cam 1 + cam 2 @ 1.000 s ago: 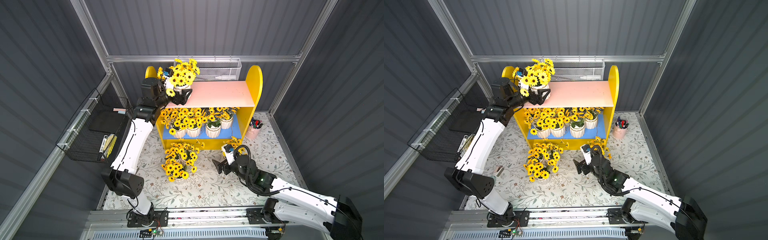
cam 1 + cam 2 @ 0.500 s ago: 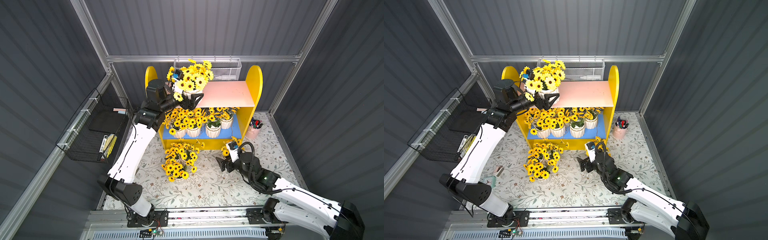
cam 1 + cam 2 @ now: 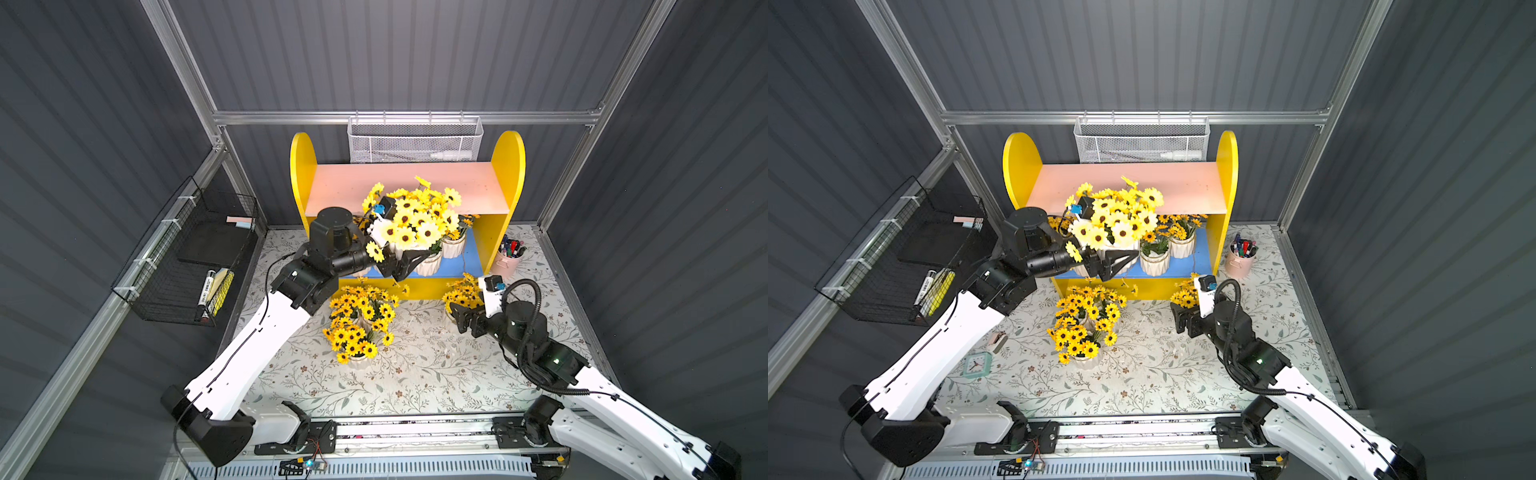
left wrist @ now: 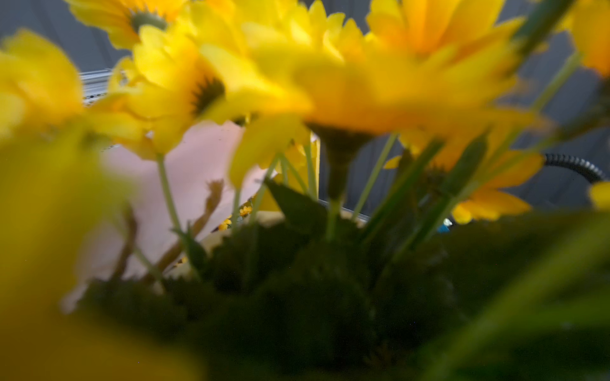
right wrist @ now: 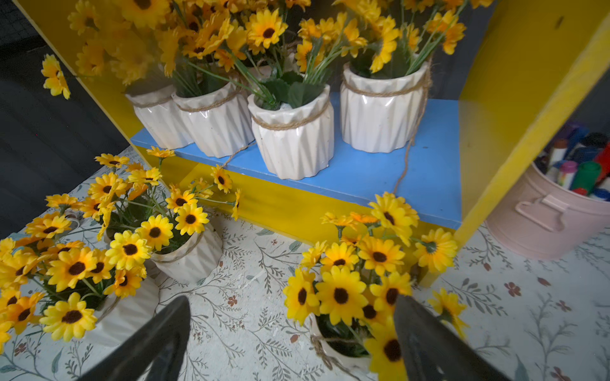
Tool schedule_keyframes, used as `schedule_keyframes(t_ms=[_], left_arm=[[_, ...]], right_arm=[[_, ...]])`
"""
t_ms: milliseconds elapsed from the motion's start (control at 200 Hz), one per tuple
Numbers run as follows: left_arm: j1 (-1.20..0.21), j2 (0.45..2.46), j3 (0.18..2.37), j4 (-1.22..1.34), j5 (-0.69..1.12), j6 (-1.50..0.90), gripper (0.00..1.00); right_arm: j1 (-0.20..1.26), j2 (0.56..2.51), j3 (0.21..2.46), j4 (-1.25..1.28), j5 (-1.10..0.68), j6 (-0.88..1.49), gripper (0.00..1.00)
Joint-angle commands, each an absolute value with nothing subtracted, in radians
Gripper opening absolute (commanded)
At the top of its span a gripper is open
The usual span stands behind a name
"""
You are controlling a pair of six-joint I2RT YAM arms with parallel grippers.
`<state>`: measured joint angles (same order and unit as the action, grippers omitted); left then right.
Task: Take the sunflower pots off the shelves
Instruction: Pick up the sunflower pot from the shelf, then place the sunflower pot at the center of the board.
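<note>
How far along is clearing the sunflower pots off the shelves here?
Done: the pink board is bare and at least three pots stand on the mat. In hand: the left gripper holds one pot in the air before the shelves; the right gripper is open. Left: four pots on the blue board.

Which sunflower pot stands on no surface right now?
The pot gripped by the left hand, lifted in front of the shelves. All others stand on the blue board or the table.
</note>
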<state>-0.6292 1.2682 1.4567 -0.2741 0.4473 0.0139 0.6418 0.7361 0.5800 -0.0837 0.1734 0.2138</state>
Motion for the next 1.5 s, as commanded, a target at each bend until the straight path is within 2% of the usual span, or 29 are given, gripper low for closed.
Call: schedule_keyframes(t_ms=[0, 105, 310, 415, 650, 940, 1096, 1321, 1386, 1431, 1451, 1466, 1471, 1496], left_arm=[[-0.688, 1.185, 1.310, -0.160, 0.384, 0.037, 0.00], [-0.744, 1.139, 1.148, -0.096, 0.336, 0.044, 0.00], [-0.925, 1.173, 0.853, 0.188, 0.202, 0.046, 0.00], [-1.031, 1.236, 0.760, 0.302, 0.100, 0.102, 0.00], [-1.152, 1.474, 0.635, 0.668, 0.025, 0.074, 0.00], [-1.164, 1.817, 0.726, 0.968, 0.089, 0.001, 0.00], [-1.166, 1.993, 0.824, 1.096, 0.102, -0.062, 0.00], [-1.166, 2.223, 0.993, 1.141, 0.108, -0.130, 0.00], [-1.166, 2.274, 1.050, 1.133, 0.122, -0.140, 0.30], [-1.166, 2.288, 1.084, 1.083, 0.137, -0.132, 0.56], [-1.166, 2.289, 1.094, 1.061, 0.133, -0.132, 0.72], [-1.166, 2.289, 1.098, 1.048, 0.129, -0.132, 0.92], [-1.166, 2.289, 1.100, 1.043, 0.128, -0.132, 0.96], [-1.166, 2.288, 1.101, 1.028, 0.130, -0.124, 0.99]], right_arm=[[0.607, 0.697, 0.609, -0.182, 0.268, 0.266, 0.97], [0.523, 0.673, 0.618, -0.261, 0.297, 0.319, 0.98], [0.351, 0.623, 0.604, -0.277, 0.178, 0.399, 0.98], [0.329, 0.601, 0.578, -0.238, 0.144, 0.416, 0.98], [0.319, 0.605, 0.567, -0.248, 0.111, 0.407, 0.98], [0.267, 0.620, 0.614, -0.262, 0.149, 0.395, 0.98], [0.194, 0.632, 0.638, -0.226, 0.097, 0.409, 0.98], [0.145, 0.643, 0.642, -0.183, 0.027, 0.419, 0.99], [0.140, 0.647, 0.642, -0.180, 0.027, 0.413, 0.99], [0.137, 0.653, 0.643, -0.179, 0.021, 0.413, 0.99], [0.135, 0.653, 0.643, -0.179, 0.018, 0.414, 0.99], [0.134, 0.654, 0.644, -0.181, 0.015, 0.414, 0.99], [0.134, 0.655, 0.645, -0.181, 0.014, 0.414, 0.99], [0.134, 0.653, 0.646, -0.182, 0.007, 0.413, 0.99]])
